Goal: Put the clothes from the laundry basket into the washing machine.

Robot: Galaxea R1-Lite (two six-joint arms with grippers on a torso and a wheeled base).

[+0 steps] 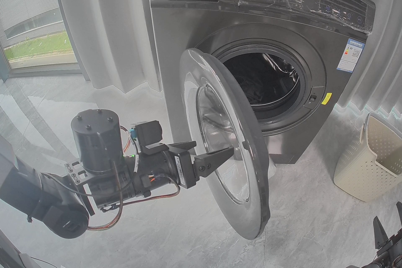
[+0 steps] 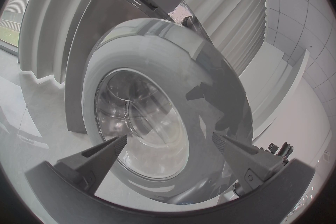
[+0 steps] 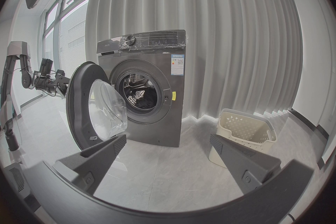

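The grey washing machine (image 1: 259, 30) stands with its round door (image 1: 226, 143) swung wide open toward my left. Dark clothes (image 1: 259, 80) lie inside the drum. My left gripper (image 1: 213, 146) is open with nothing in it, and its fingertips are close against the door's outer face (image 2: 157, 112). The cream laundry basket (image 1: 372, 160) sits on the floor to the right of the machine, and its inside (image 3: 245, 128) looks empty. Low at the right, well back from the machine, my right gripper (image 3: 166, 144) is open and empty. The basket lies ahead of it to the right.
White curtains (image 1: 109, 17) hang behind the machine, with a window (image 1: 29, 30) at the far left. Pale tiled floor (image 1: 318, 218) lies open in front of the machine and the basket.
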